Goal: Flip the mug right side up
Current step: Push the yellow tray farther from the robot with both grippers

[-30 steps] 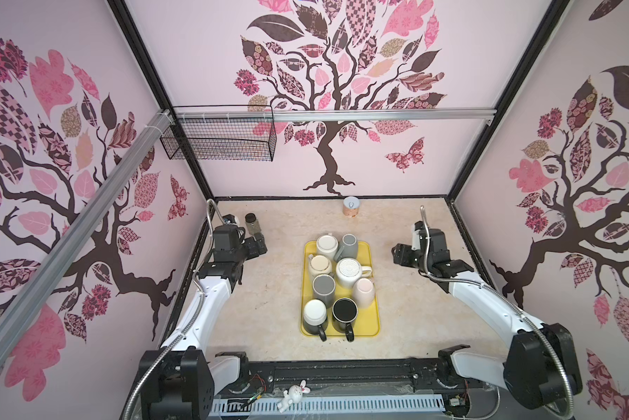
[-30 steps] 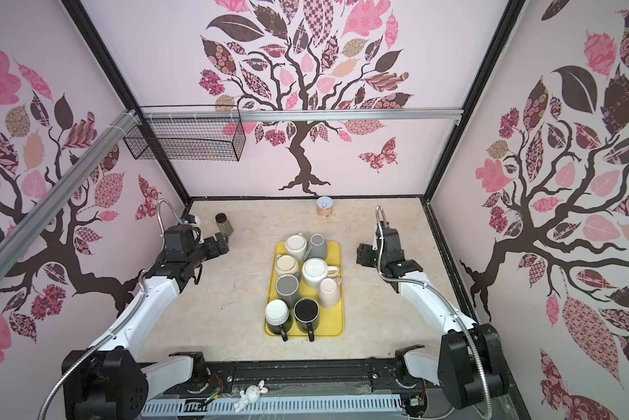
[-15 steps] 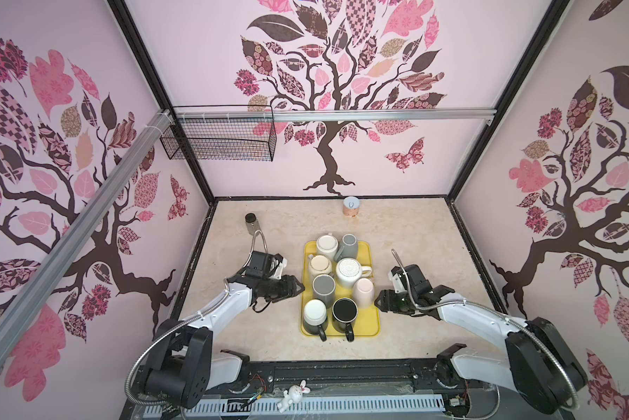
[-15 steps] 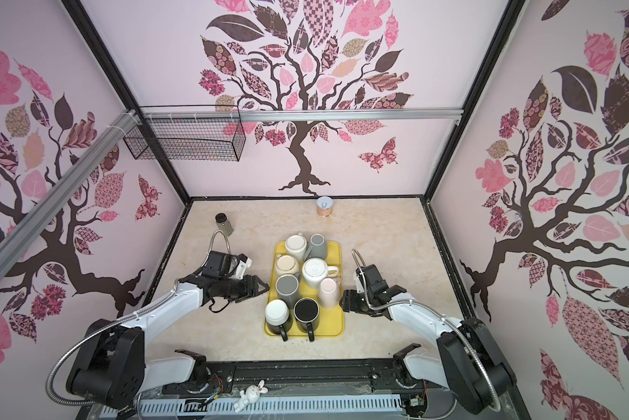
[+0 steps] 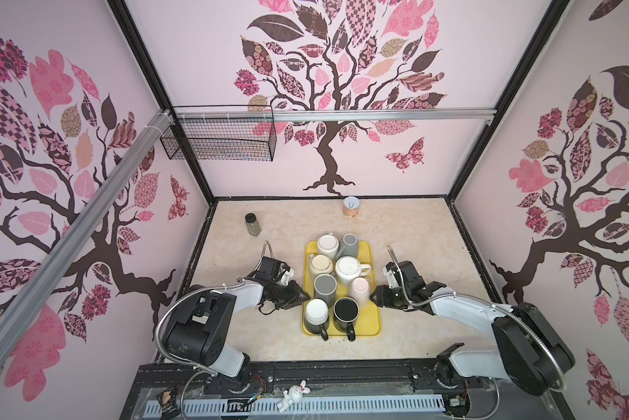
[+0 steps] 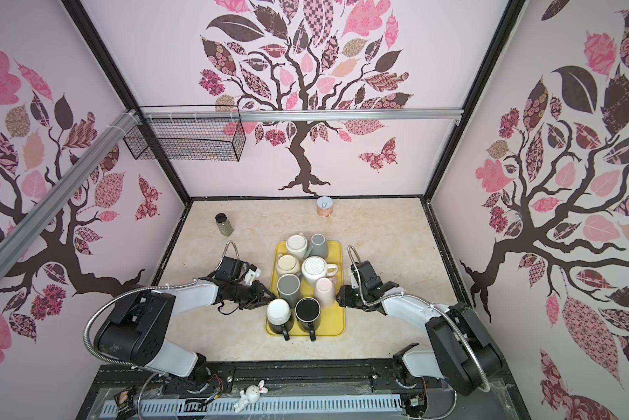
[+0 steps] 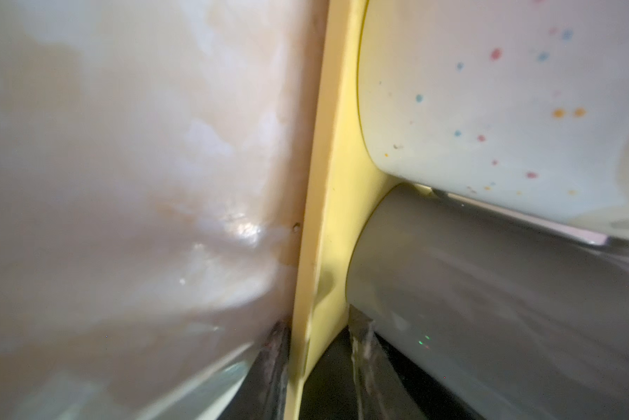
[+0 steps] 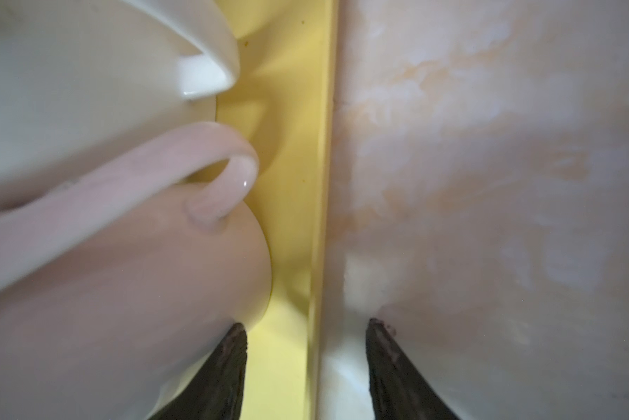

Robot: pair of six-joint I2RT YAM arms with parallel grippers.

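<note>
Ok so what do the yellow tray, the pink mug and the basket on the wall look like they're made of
Yellow tray: likely plastic, smooth and matte; even colour, thin moulded rim. Pink mug: probably glazed ceramic, glossy; a sharp glint sits on its handle. Basket: black metal wire, maybe coated; an open grid you can see through.

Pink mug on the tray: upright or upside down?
Upside down: in both top views the pink mug shows a closed base on top, no opening, standing on the yellow tray.
</note>
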